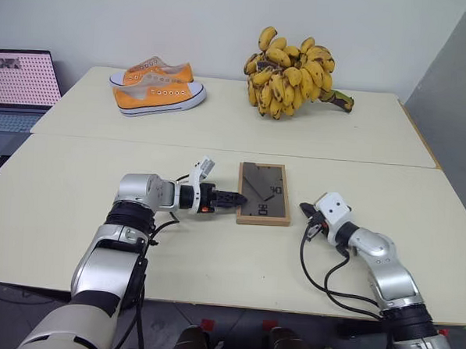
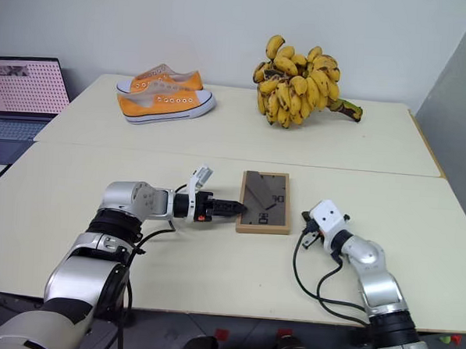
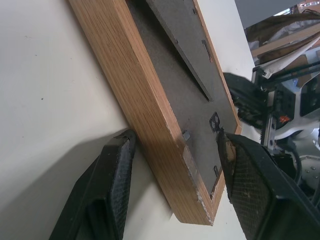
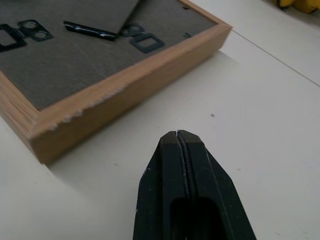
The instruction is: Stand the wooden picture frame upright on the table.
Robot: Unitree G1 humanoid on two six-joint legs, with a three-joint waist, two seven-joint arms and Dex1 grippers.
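**Getting a grip on the frame's edge before tipping it up**

The wooden picture frame (image 1: pixel 264 193) lies flat, back side up, a little below the middle of the head view, on the near slab of the table (image 1: pixel 75 213), just below the seam. Its dark backing and fold-out stand face upward.

The left gripper (image 1: pixel 230 198) reaches in from the left and sits at the frame's left edge. Its jaws stand about half open. In the left wrist view one finger (image 3: pixel 107 190) rests low on the table outside the wooden rail, while the other sits over the backing, so the rail lies between them, not yet pinched.

The right gripper (image 4: pixel 182 145) is closed on nothing, its tip hanging just off the frame's right side, apart from the wood.

The step in hand looks like closing on the left rail. To do it well, the outer finger probably has to stay low against the table so it catches the rail's full height, and the inner finger should land on the wood or backing, clear of the stand's hinge and the small metal clips. Closing slowly should keep the frame from skating rightward; the closed right gripper could serve as a stop on that side. The stand must end up free to swing out.
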